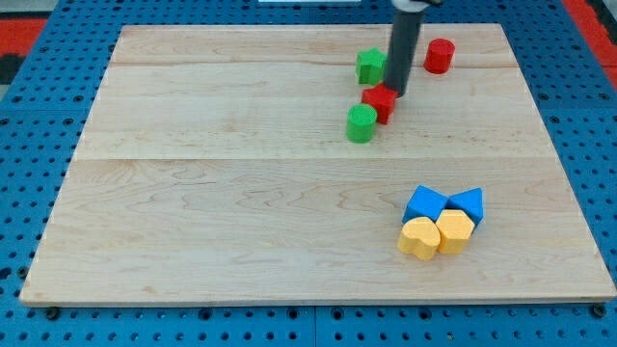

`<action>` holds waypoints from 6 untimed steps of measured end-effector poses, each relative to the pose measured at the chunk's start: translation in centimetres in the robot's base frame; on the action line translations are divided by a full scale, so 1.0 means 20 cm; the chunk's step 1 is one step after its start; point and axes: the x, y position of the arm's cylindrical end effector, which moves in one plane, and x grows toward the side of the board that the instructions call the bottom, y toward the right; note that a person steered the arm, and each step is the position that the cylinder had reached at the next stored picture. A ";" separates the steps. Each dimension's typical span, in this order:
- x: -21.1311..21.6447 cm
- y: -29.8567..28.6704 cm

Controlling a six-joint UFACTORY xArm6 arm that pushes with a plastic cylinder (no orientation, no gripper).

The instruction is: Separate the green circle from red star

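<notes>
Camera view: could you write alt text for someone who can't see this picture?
A dark rod's tip touches a red star block near the top of a wooden board, with a green round block against the star's lower left. Another green block and a red cylinder sit nearby; blue and yellow blocks cluster lower right.

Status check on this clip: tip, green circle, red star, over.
My tip at red star, upper-right edge. Green circle touching the star's lower left, not separated. Green star close above.
</notes>
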 end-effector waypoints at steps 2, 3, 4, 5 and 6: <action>0.26 -0.31; 0.41 -0.28; 0.05 -0.54; 0.39 -0.69; 0.63 -0.57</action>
